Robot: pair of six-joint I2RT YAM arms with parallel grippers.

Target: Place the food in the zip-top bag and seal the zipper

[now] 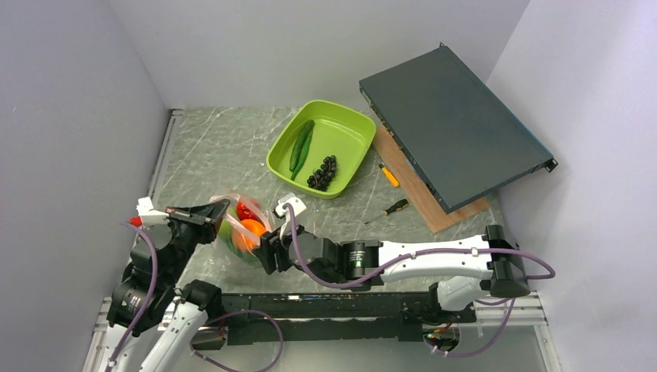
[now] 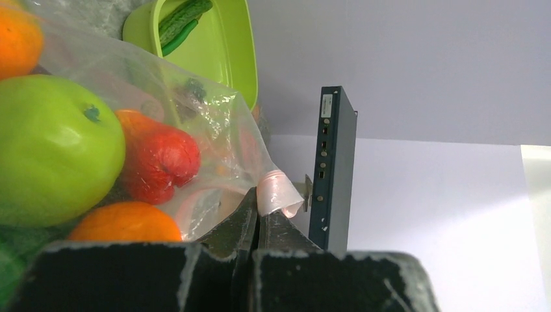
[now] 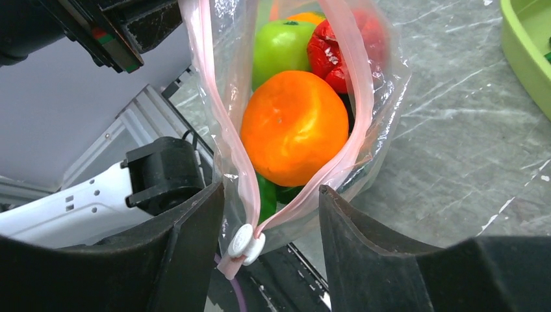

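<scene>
1. Zip-top bag (image 3: 390,71): clear crinkly plastic, held up over the desk (image 1: 209,147) at near-left, between the two tools, just in front of the arm bases.
2. Zipper (image 3: 365,97): pink strip, its 2 sides are parted at the mouth and meet at a white slider (image 3: 245,244) at the near end in the right wrist view.
3. Food in bag: orange (image 3: 294,127) is closest to the mouth, w/ green apple (image 3: 281,45) and red pepper (image 3: 327,55) behind it. A 2nd orange item shows low in the left wrist view. More green is under the orange, can't tell what.
4. Left tool (image 2: 256,214): pressed together, pinching the bag's pink-edged corner, w/ plastic bunched above the tips.
5. Right tool (image 3: 269,195): spread, fingers either side of the slider end of the bag. Left finger is close against the plastic, can't tell if touching. Nothing gripped.
6. Lime-green tray (image 1: 352,132): far centre of desk, well apart from the bag. It holds cucumber (image 1: 302,143) and dark grapes (image 1: 323,172).
7. 2 screwdrivers (image 1: 389,175) lie right of the tray, an orange-handled one near the board edge, a dark-handled one nearer the arms.
8. Dark flat box (image 1: 457,124) is far right, resting tilted on a wooden board (image 1: 422,194).
</scene>
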